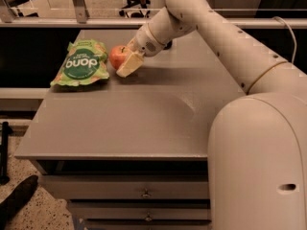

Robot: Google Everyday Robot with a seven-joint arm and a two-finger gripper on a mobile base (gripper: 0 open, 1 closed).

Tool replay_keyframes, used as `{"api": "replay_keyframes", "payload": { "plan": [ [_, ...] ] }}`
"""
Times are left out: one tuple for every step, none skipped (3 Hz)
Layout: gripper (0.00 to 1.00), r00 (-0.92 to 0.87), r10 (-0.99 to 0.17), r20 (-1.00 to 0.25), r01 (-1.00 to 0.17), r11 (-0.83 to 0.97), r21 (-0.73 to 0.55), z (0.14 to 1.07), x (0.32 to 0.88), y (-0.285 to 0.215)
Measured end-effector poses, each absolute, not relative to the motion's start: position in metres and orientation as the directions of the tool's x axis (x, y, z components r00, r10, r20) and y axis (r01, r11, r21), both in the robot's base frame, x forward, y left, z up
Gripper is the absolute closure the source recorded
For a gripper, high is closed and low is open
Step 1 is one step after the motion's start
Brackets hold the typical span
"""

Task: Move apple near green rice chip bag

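**Apple just beside the bag, tool opening**

The tool (124,60) is opening at the apple (116,56), with one pale finger (129,64) lying across the fruit's right side. The apple is at the far left of the table (144,119), just beside the right edge of the green rice chip bag (81,64), with only a thin gap between them. Whether the fruit already touches the table or hangs just above it cannot be told.

The placement looks nearly done, so the step in hand is probably the release. To do it well, keep opening slowly so the round fruit does not roll. Draw the tool back to the right, away from the bag, so the fingers neither drag the apple along nor catch the crinkled foil. Pushing further left risks shoving the bag toward the table's edge.

The arm (225,42) stretches from the bulky base at lower right, up and across the table. It bends at the wrist so the tool angles down and leftward onto the apple.
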State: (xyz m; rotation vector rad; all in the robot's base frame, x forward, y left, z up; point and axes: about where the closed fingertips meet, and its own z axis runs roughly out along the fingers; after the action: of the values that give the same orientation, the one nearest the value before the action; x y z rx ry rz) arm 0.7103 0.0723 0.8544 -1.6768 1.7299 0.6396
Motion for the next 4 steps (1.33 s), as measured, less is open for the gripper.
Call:
{"api": "replay_keyframes", "payload": {
  "plan": [
    [0.39, 0.019, -0.702, -0.712, -0.995, 0.053, -0.079, 0.8492, 0.7100, 0.0713],
    [0.16, 0.024, -0.711, -0.703, -0.996, 0.042, -0.077, 0.8457, 0.7095, 0.0707],
    [0.00, 0.026, -0.715, -0.699, -0.997, 0.036, -0.074, 0.8430, 0.7090, 0.0705],
    [0.00, 0.026, -0.715, -0.699, -0.997, 0.036, -0.074, 0.8430, 0.7090, 0.0705]
  ]
}}
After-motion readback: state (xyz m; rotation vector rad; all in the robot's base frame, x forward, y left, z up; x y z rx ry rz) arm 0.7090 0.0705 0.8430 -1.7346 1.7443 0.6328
